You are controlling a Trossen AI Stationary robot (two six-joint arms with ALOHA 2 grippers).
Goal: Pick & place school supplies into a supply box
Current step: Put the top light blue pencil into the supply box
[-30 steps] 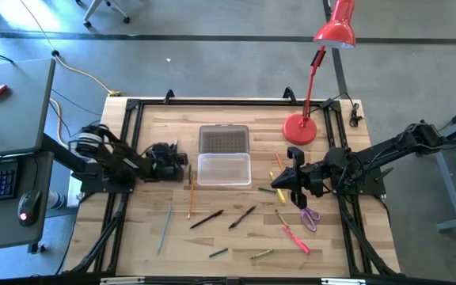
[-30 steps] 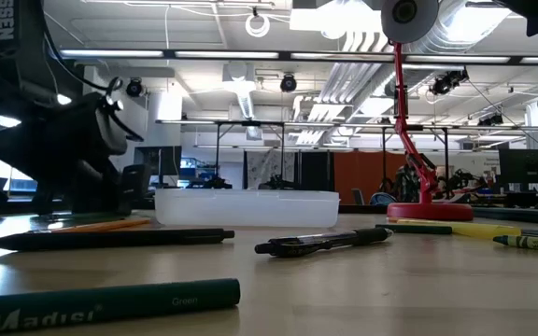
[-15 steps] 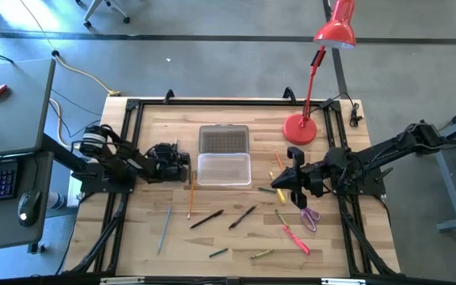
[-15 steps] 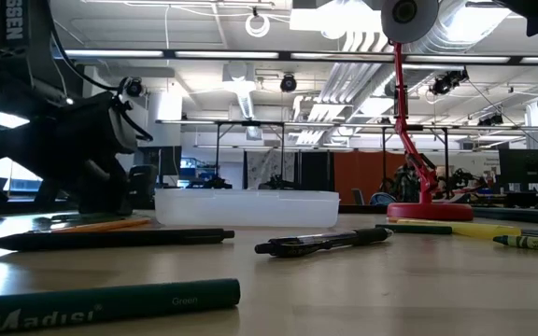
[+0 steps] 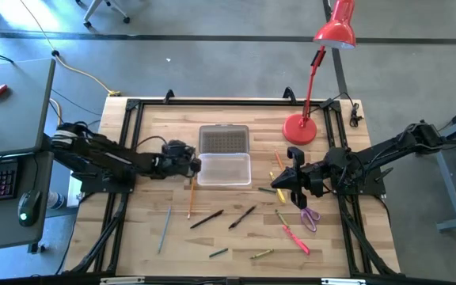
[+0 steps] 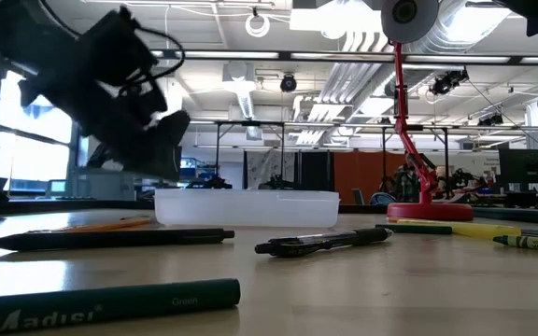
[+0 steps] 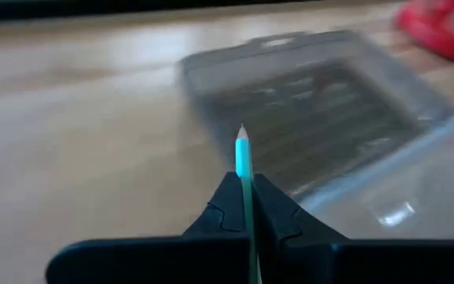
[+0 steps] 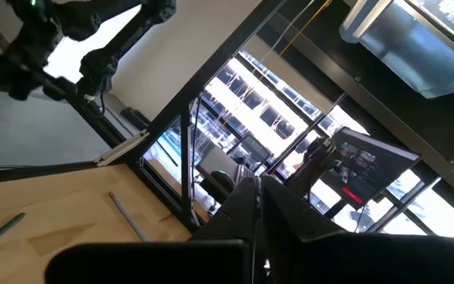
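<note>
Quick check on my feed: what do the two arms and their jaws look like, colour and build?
Both arms are dark, near-black jointed links with black cables looped along them. The left gripper ends in two flat black angular jaws on a wide black bar. The right gripper has the same build. The left arm has white lettering on it.

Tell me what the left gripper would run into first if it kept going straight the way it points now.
Probably the grey lid. The left gripper, shut on a green pencil, points across bare wood at it, with the clear box alongside. The gripper's height is unclear, so it might pass above.
</note>
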